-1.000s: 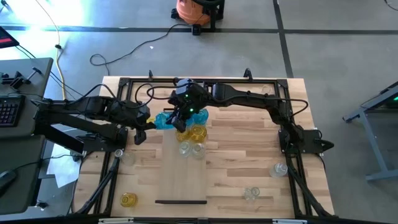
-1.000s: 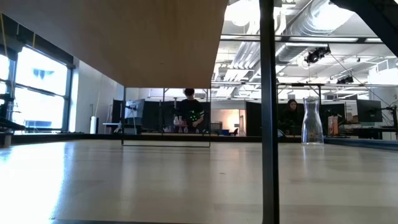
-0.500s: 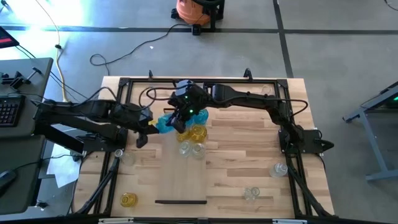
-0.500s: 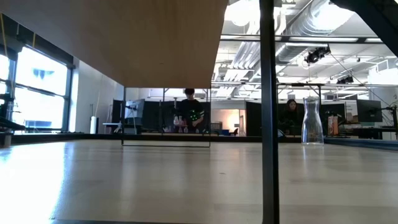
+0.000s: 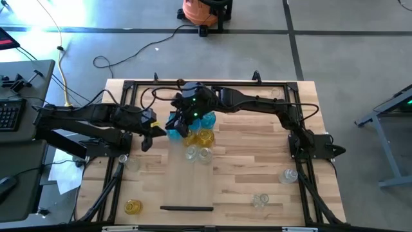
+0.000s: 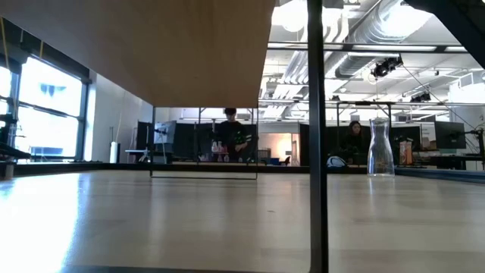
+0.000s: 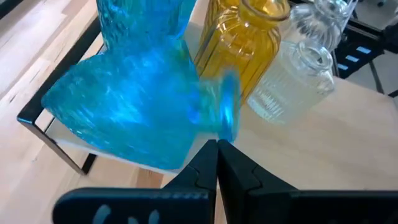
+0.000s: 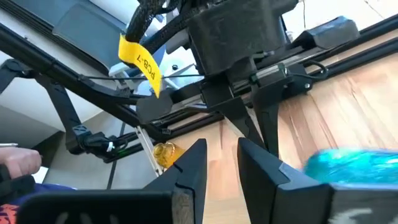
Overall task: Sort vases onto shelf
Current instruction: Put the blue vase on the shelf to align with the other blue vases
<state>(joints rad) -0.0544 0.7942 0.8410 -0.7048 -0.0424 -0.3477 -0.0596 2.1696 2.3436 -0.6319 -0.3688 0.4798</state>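
Observation:
A blue vase [image 7: 134,106] lies tipped at the far end of the pale shelf [image 5: 190,187], its mouth [image 7: 227,117] toward my shut left gripper [image 7: 216,148]. It lies between that gripper [image 5: 154,129] and my right gripper [image 5: 188,119]. My right gripper [image 8: 221,163] is open, with nothing between its fingers, and the vase [image 8: 354,167] is beside one finger. A second blue vase [image 5: 208,119], two yellow vases [image 5: 205,136] and two clear vases [image 5: 198,154] stand upright on the shelf behind it. My left gripper points slanting down at the tipped blue vase's mouth rim [image 7: 229,127], its shut tips just short of it; whether they touch, I cannot tell. My right gripper has the blue vase's body [image 8: 323,163] by the outer side of one finger; touching or not, I cannot tell.
Loose vases stand on the plank table: a yellow one [image 5: 132,206] near left, clear ones at the left [image 5: 122,159], the right [image 5: 290,174] and near right [image 5: 261,201]. A tall clear vase [image 6: 380,148] shows in the low view. People stand in the room beyond.
The tipped blue vase has shifted a little toward the right gripper and looks more gathered. The second blue vase shows more beside the right gripper, whose wrist has turned slightly in place. The left gripper stays shut by the vase's mouth.

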